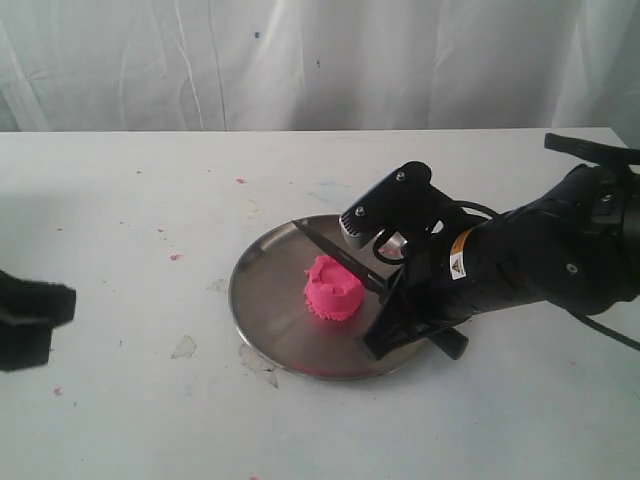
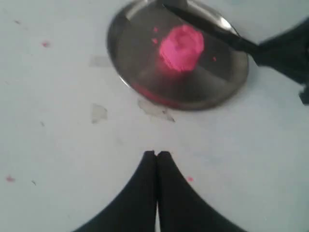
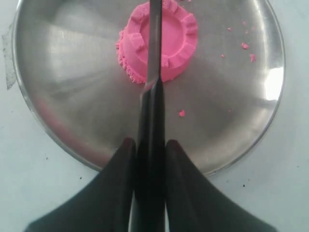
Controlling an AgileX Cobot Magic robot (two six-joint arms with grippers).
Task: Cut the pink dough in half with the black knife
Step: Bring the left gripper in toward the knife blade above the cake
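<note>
Step in hand: lining up the cut. The right gripper (image 3: 149, 145) pinches the handle of the slim all-black knife (image 3: 154, 48) between its two fingers, with the blade pointing away from the wrist. In the right wrist view the blade crosses the bright pink crumbly dough cylinder (image 3: 174, 43) a little off its middle, toward one side of the dented top. The exterior view shows the blade slanted, with its tip low near the far rim. I cannot tell whether the edge is touching the top of the dough or just above it.

The dough sits near the middle of the round shiny steel plate (image 1: 265, 310), which rests on the white table (image 1: 120, 200). It is one squat piece with no slit. The top is sunken, with a raised, notched rim around it, and the skirt is ragged and crumbly at the base. Small pink crumbs (image 3: 245, 46) lie scattered on the plate beside it.

The left gripper (image 2: 156, 154) has its fingers pressed together and holds nothing. It sits over bare table, well apart from the plate.

Next move, as I judge it: nudge the blade sideways to the true centre, then press straight down to the plate. Nothing holds the plate, so it could slide. The dough looks soft and may crumble or stick to the blade.
</note>
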